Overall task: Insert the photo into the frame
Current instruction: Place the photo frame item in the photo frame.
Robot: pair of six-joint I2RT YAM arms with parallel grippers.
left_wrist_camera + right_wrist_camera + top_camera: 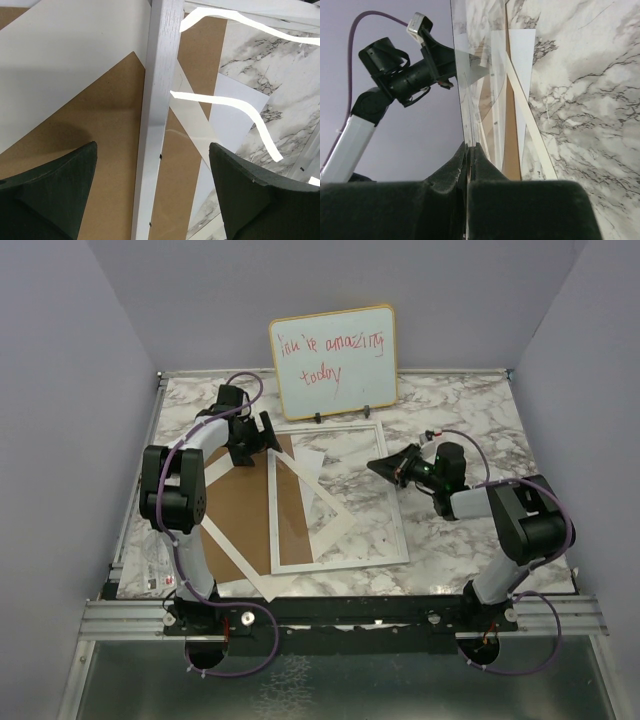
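Note:
The frame [340, 562], with a thin white rim and a glossy pane, lies in the middle of the table. My right gripper [380, 466] is shut on the raised edge of its pane; the right wrist view shows the fingertips [471, 146] pinching the pane [462, 100] edge-on. My left gripper [266, 433] is open and straddles the frame's left rim [160, 100] without touching it [152, 150]. The photo [307, 462] lies white side up under the pane near the frame's far left corner. It also shows in the left wrist view [234, 97] and the right wrist view [522, 50].
A white mat [235, 560] with a cut-out window lies diagonally on the brown backing board [240, 505], partly under the frame's left side; both also show in the left wrist view, mat [65, 65] and board [100, 130]. A whiteboard [333, 360] with red handwriting stands at the back.

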